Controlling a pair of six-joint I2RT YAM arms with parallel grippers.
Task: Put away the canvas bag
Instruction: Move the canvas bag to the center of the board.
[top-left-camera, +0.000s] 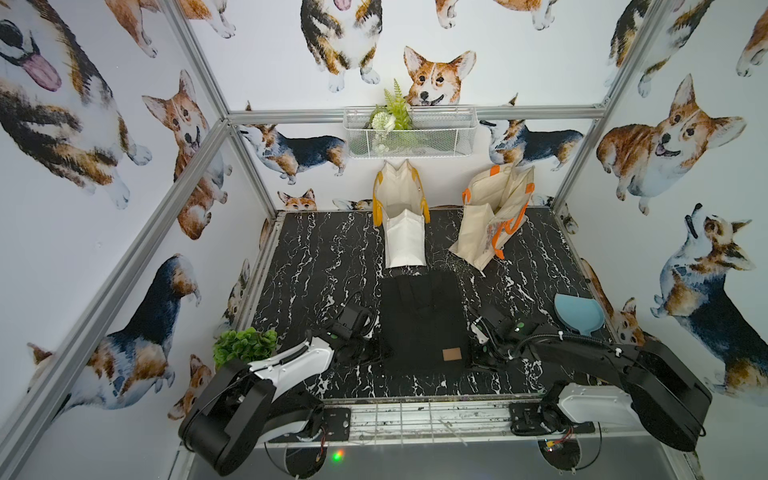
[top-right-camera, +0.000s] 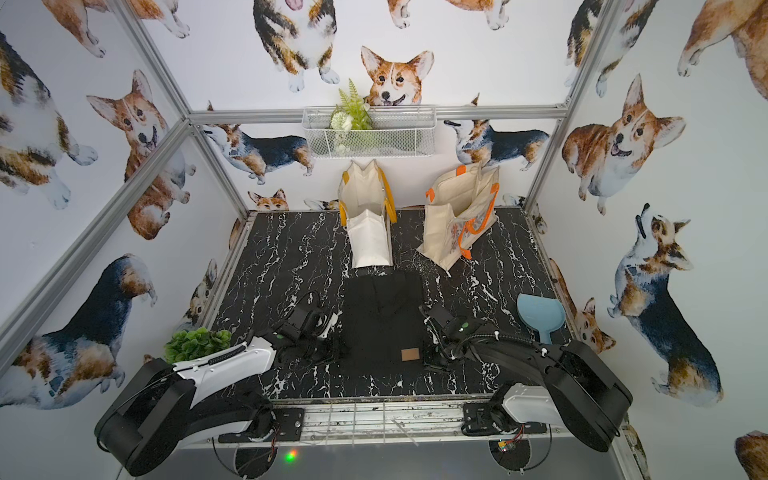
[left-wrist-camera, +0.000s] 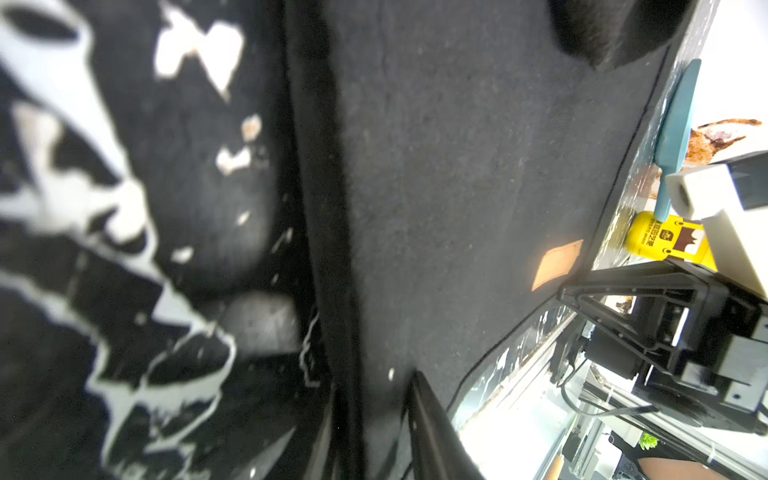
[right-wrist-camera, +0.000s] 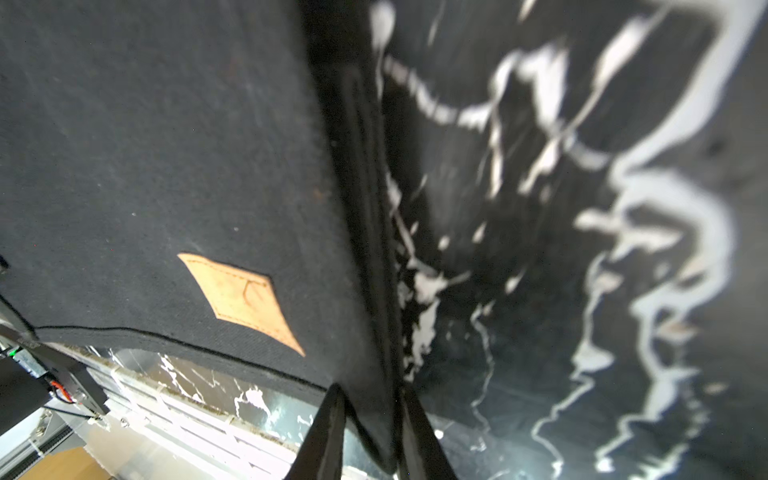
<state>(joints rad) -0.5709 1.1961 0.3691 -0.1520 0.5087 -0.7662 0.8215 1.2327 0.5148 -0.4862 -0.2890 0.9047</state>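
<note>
Left arm (top-left-camera: 299, 357), right arm (top-left-camera: 582, 349) low; jaws pinching black bag (top-left-camera: 419, 324) side edges.

Black marble-look tabletop (top-left-camera: 324, 257); at its back edge a cream tote with yellow handles (top-left-camera: 397, 191) and a cream tote with orange handles (top-left-camera: 490, 216) stand against the corgi wallpaper (top-left-camera: 438, 77), well apart. White wire basket (top-left-camera: 436, 137) on the back wall above them holds a fake fern (top-left-camera: 397, 108). Blue scoop (top-left-camera: 577, 311) lies at the right edge, leafy green plant (top-left-camera: 243, 345) sits at the near left corner (a yellow bottle (left-wrist-camera: 665, 239) shows only in the left wrist view).
</note>
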